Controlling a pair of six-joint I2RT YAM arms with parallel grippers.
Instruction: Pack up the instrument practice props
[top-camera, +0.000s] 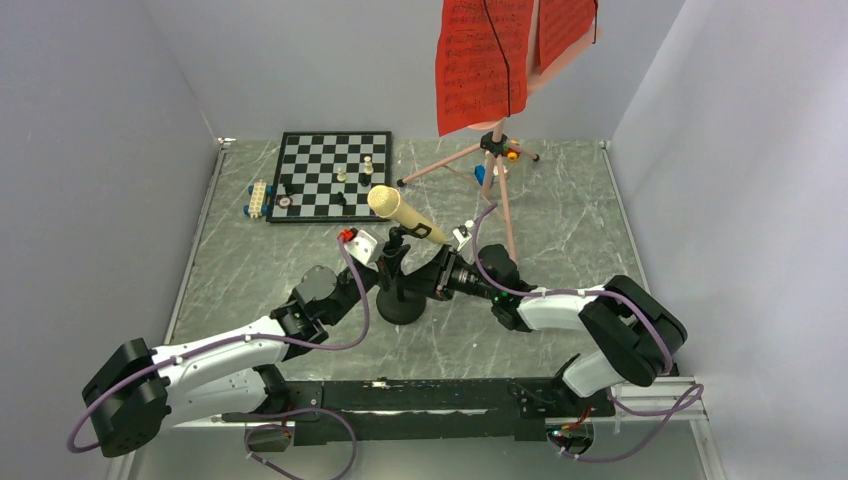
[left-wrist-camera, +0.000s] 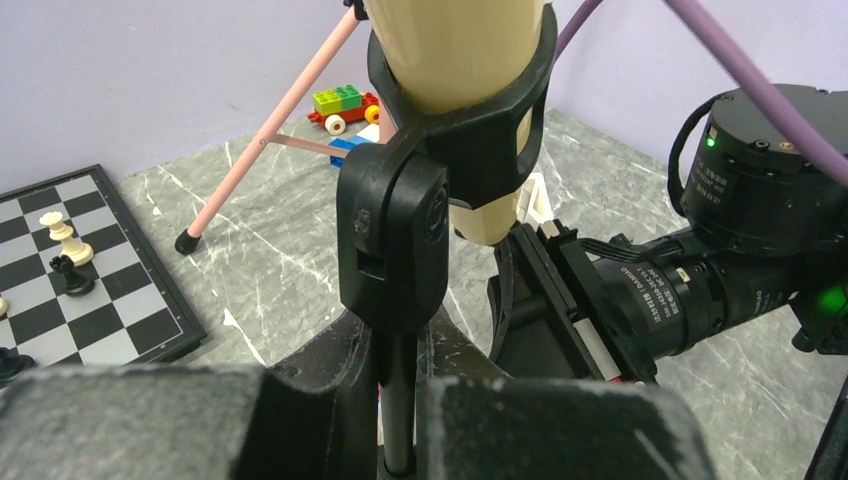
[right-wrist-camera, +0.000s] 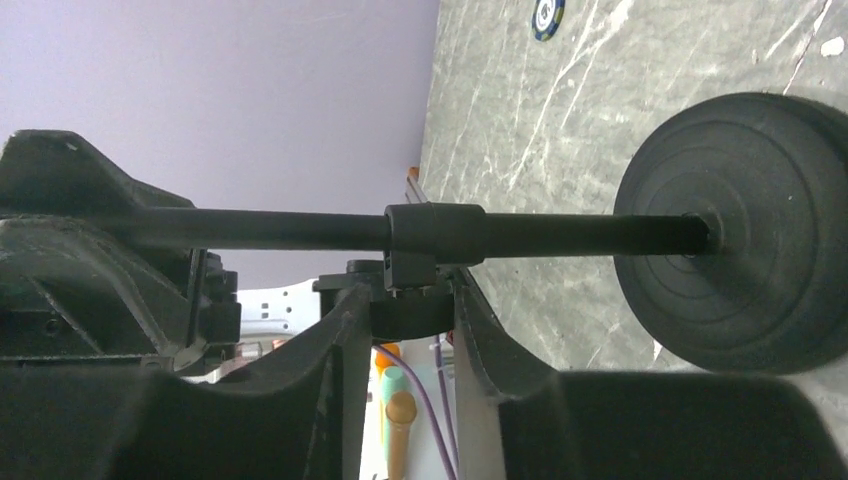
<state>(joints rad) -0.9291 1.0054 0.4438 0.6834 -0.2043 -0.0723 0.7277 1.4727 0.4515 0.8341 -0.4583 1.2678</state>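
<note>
The cream foam-headed microphone (top-camera: 402, 213) sits tilted in the clip of its black stand, whose round base (top-camera: 401, 306) rests on the table. My left gripper (top-camera: 388, 272) is shut on the stand's thin pole (left-wrist-camera: 398, 400), just below the clip joint (left-wrist-camera: 392, 240). My right gripper (top-camera: 428, 278) comes in from the right, shut on the black collar knob (right-wrist-camera: 410, 310) on the pole (right-wrist-camera: 280, 228), about halfway up. The pink tripod music stand (top-camera: 503, 195) stands at the back right, holding red sheet-music pages (top-camera: 482, 65).
A black-and-white chessboard (top-camera: 335, 175) with pieces lies at the back left, with toy bricks (top-camera: 259, 198) beside its left edge. More small toy bricks (top-camera: 512, 154) sit under the tripod. A blue chip (right-wrist-camera: 548, 15) lies on the table. Grey walls enclose three sides.
</note>
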